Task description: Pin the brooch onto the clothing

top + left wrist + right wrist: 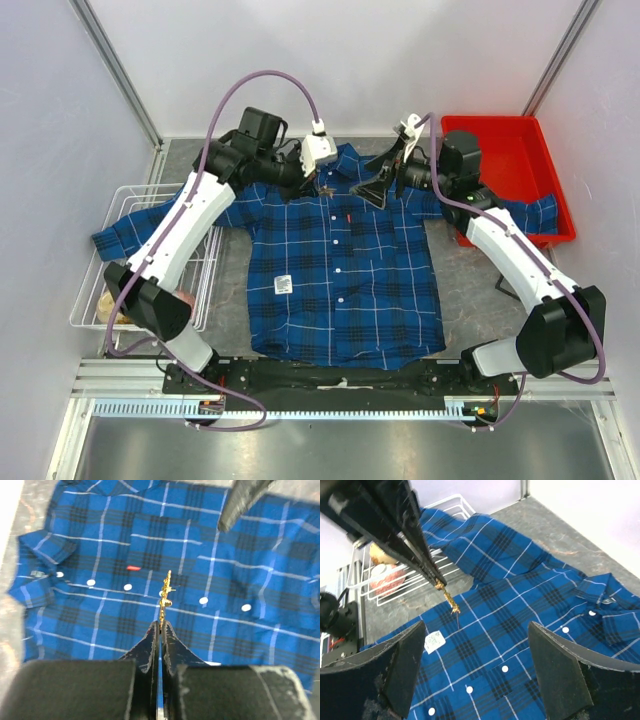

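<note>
The left gripper is pinched fully closed on the gold maple-leaf brooch. The brooch juts straight out beyond its fingertips, over the plaid shirt at the row of white buttons; whether it touches the cloth I cannot tell. The right gripper stands wide apart and empty, facing the brooch from the far side. To pin well, angle the point shallowly into the fabric ahead of the left fingertips. The right fingers should steady the cloth just beside it (slack fabric would likely slide away).

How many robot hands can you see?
2. The left hand, shut on the tiny gold brooch, hangs above the blue-and-black plaid shirt; the right hand is open beside it.
</note>
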Controlling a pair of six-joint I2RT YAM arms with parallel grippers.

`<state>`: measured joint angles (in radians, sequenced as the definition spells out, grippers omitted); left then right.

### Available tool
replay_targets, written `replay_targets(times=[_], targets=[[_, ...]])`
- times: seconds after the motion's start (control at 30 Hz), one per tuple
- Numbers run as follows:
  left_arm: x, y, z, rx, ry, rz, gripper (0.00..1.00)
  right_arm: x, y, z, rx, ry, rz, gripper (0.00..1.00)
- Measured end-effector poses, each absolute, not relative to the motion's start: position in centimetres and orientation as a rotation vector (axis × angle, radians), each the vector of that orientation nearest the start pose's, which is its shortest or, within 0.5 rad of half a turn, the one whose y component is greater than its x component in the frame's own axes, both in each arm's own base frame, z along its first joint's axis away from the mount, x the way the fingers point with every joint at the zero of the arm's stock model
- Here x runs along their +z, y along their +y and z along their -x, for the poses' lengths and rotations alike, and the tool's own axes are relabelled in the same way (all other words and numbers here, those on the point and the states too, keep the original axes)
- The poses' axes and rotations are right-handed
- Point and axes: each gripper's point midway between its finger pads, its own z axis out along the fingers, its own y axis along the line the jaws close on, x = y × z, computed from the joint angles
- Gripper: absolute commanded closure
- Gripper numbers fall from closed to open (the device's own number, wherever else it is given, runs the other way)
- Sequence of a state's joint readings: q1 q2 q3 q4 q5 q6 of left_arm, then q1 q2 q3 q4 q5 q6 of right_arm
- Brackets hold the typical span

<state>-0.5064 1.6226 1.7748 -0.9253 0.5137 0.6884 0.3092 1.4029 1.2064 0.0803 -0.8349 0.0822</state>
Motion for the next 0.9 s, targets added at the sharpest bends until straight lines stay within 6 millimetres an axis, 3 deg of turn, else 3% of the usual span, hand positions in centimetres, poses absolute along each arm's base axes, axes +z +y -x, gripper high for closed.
replay_targets(times=[0.17,0.5,0.6,0.7,0.9], targets=[[28.8,-26.1,-32.8,-0.786,1.832,-1.338,0.98,31.0,26.1,-33.6,1.017,1.541,0.916,0.16],[29.3,-26.8,-30.6,-1.114,1.922,-1.199,0.98,28.4,29.0,-30.9,1.058,1.548,1.073,0.21],[29.2,-27.1,-30.0,-1.170,1.936,-1.185,0.98,27.3,29.6,-30.8,1.061,1.571,1.097,0.38],[29.3,-27.1,-29.8,-1.203,1.937,-1.173,0.98,26.4,29.9,-31.0,1.044,1.584,1.114,0.64],[29.4,-26.6,-30.2,-1.217,1.935,-1.149,0.98,26.2,29.9,-31.2,1.003,1.573,1.143,1.00]])
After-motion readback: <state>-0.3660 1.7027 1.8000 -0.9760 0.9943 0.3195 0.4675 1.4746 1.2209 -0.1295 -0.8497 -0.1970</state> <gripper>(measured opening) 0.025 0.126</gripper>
